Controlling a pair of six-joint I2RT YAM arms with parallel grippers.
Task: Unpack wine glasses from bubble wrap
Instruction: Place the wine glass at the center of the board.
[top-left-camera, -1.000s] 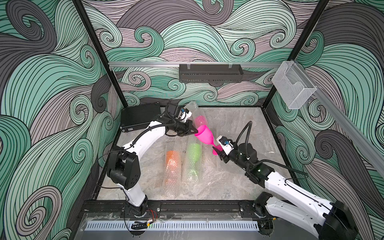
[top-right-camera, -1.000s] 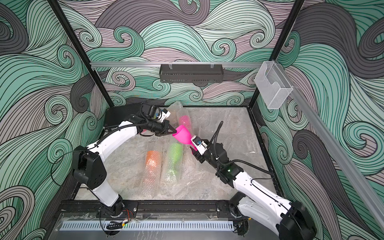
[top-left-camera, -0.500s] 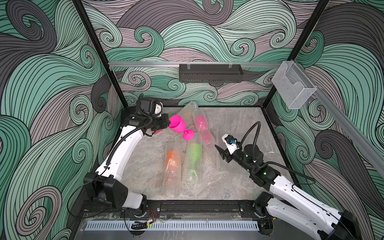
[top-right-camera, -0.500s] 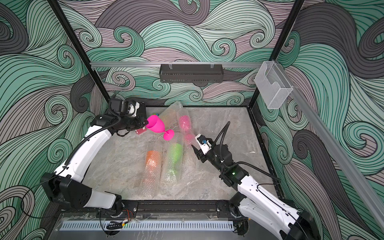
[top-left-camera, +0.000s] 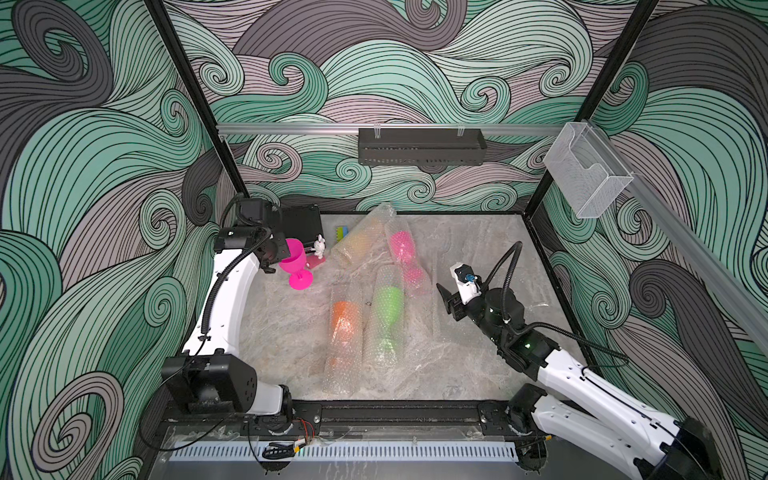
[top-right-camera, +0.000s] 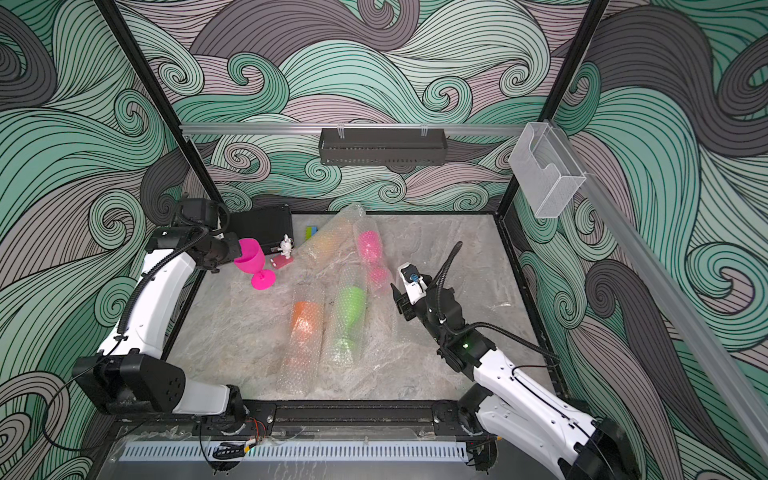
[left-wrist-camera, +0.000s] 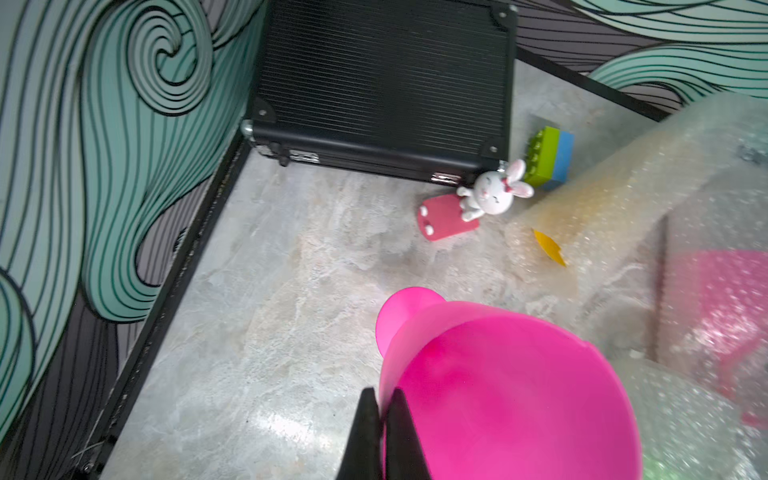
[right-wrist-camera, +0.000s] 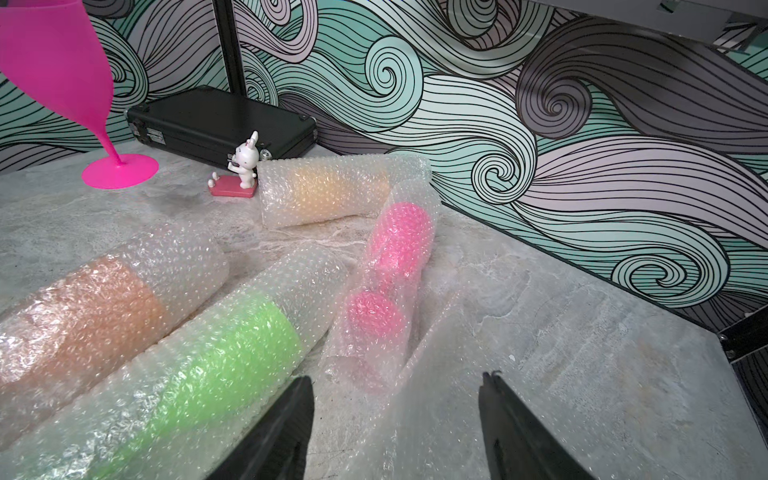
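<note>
My left gripper (left-wrist-camera: 384, 392) is shut on the rim of a bare magenta wine glass (top-left-camera: 293, 259), which it holds nearly upright at the back left. The glass's round foot (right-wrist-camera: 120, 170) is at the table surface; I cannot tell whether it touches. Several more wine glasses lie in bubble wrap sleeves mid-table: orange (top-left-camera: 343, 324), lime green (top-left-camera: 386, 307), magenta (top-left-camera: 403, 249) and a pale yellow-orange one (top-left-camera: 361, 237). My right gripper (right-wrist-camera: 397, 378) is open and holds nothing. It hovers over a flat, loose sheet of bubble wrap (right-wrist-camera: 436, 415), just right of the wrapped magenta glass (right-wrist-camera: 390, 266).
A black case (top-left-camera: 301, 224) lies in the back left corner. A white rabbit figurine (top-left-camera: 319, 246) on a pink base and a green-and-blue block (top-left-camera: 340, 232) stand beside it, close to the held glass. A black shelf (top-left-camera: 419, 145) and a clear bin (top-left-camera: 586, 178) hang on the walls.
The left arm has swung the magenta glass from mid-table to the back left and turned it upright, foot down. The right gripper, earlier at the glass's foot, now stands apart.
</note>
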